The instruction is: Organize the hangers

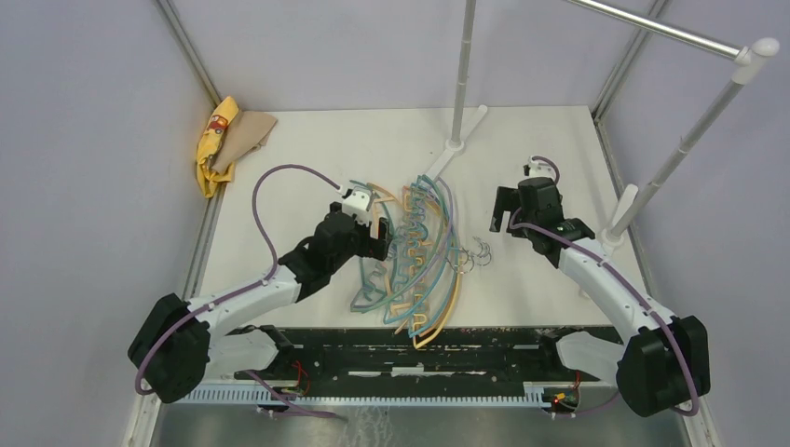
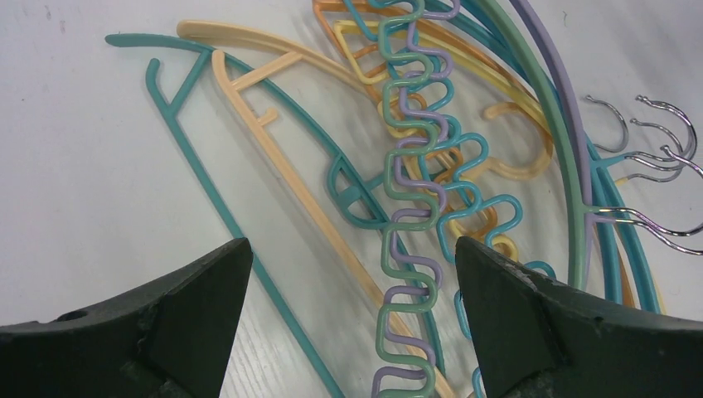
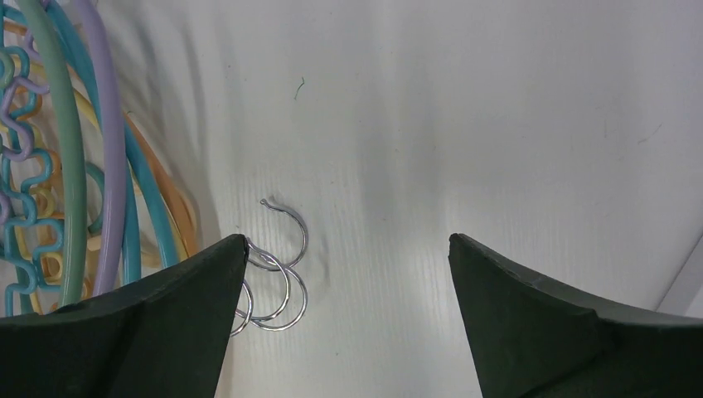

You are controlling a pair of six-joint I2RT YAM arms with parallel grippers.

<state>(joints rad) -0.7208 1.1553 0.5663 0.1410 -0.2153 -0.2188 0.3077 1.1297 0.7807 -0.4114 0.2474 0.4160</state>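
The white tabletop (image 1: 307, 158) carries a clothes rail (image 1: 461, 84). In front of it the hangers (image 1: 419, 261) lie heaped at centre, their long axes running near-to-far. The left gripper (image 2: 352, 257), the nearer one, hovers over the heap's left side, jaws spread and empty. The right gripper (image 3: 348, 249), also spread and empty, hangs just right of the metal hooks (image 3: 278, 265), which point its way.

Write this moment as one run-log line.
left gripper: open, above hangers | right gripper: open, beside metal hooks | nothing held
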